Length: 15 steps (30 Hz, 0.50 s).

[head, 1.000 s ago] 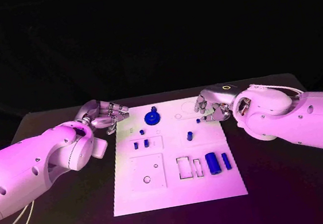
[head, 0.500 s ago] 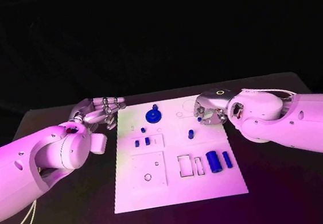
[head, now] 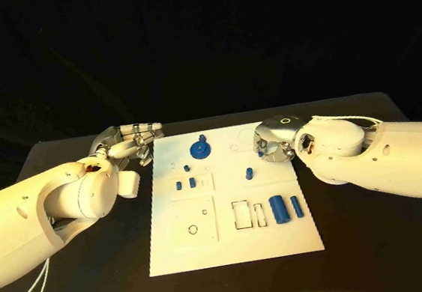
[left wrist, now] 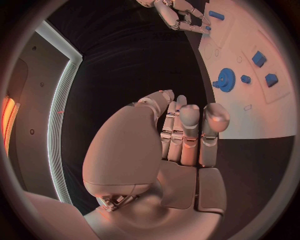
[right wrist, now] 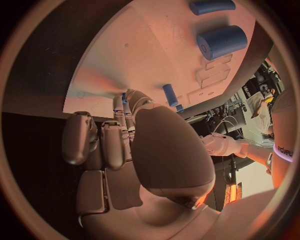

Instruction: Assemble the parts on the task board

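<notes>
Several blue parts sit on the task board (head: 234, 244); the large cylinder (head: 278, 210) near its right edge looks rigid and smooth, so grip it across the middle. Left wrist: left hand (left wrist: 181, 135) part open, empty. Right wrist: right hand (right wrist: 109, 140), you cannot tell.

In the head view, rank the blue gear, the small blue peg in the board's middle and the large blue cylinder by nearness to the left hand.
Measured from the left hand at the white task board's far left corner:
1. Blue gear, far end of the board, beside the hand.
2. Small blue peg, mid-board, right of centre.
3. Large blue cylinder, near right part.
</notes>
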### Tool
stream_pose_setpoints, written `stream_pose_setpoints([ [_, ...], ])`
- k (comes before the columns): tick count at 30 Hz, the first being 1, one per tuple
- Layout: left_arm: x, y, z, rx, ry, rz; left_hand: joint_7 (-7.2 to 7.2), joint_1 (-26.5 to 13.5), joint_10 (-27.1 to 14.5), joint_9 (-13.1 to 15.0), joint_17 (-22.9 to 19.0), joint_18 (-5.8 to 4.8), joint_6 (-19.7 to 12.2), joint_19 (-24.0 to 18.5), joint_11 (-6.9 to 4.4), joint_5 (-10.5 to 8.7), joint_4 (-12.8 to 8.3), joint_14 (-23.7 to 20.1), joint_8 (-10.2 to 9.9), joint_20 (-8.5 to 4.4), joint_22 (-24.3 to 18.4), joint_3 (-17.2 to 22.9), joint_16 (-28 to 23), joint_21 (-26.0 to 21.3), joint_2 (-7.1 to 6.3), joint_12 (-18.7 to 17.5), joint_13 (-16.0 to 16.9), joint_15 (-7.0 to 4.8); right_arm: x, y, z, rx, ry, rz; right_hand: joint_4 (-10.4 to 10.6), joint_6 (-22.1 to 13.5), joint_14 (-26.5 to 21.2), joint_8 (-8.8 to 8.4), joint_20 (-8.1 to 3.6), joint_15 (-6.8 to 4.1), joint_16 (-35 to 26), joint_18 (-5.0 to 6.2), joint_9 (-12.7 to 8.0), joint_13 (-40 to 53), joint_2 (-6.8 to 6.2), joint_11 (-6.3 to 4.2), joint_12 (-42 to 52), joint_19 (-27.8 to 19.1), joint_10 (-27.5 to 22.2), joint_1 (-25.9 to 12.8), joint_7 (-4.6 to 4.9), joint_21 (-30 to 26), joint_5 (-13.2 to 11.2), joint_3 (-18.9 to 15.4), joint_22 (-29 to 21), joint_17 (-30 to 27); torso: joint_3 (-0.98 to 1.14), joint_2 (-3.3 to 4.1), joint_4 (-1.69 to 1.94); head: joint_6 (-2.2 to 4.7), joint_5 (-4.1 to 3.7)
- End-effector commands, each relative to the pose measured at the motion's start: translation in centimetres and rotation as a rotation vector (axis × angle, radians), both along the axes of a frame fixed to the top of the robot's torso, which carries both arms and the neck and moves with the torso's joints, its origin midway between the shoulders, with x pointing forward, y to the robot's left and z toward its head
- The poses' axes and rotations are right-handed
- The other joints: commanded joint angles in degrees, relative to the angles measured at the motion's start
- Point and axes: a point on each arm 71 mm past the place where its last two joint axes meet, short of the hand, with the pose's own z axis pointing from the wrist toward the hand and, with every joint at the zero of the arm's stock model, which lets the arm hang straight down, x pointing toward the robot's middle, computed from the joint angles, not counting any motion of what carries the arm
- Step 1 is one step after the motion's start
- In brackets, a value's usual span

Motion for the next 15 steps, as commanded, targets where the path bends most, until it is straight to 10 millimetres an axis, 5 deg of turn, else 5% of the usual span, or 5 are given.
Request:
stream_pose_setpoints([
  [1, -0.02, -0.22, 0.21, -0.021, -0.009, -0.011, 0.07, 0.21, -0.40, -0.09, -0.06, 0.62, 0.00, -0.54, 0.08, 0.20, -0.48, -0.51, 0.24, 0.06, -0.09, -0.03, -0.19, -0.36, 0.50, 0.31, 0.06, -0.03, -0.01, 0.07, -0.35, -0.027, 0.007, 0.009, -0.11, 0.53, 2.59, -0.28, 0.06, 0.26, 0.30, -0.72, -0.02, -0.08, -0.47, -0.08, -0.38, 0.24, 0.32, -0.29, 0.04, 0.35, 0.37, 0.35, 5.03, 0.04, 0.05, 0.00, 0.01, -0.13, 0.08],
  [15, -0.02, -0.26, 0.19, -0.021, -0.003, -0.015, 0.15, 0.33, -0.82, -0.14, -0.31, 0.71, -0.15, -0.76, 0.17, 0.20, -0.66, -0.62, 0.19, 0.08, -0.48, -0.07, -0.33, -0.79, 0.59, 0.47, 0.12, 0.02, 0.27, 0.38, -1.05, -0.037, 0.024, 0.012, -0.72, 1.70, 2.61, -0.19, -0.03, 0.06, 0.63, -0.85, 0.16, -0.97, -0.21, -0.38, -0.55, 0.47, 1.47, -1.45, -0.29, 1.15, -0.13, 2.90, 5.77, 0.33, -0.01, -0.05, -0.02, -0.55, 0.08],
])
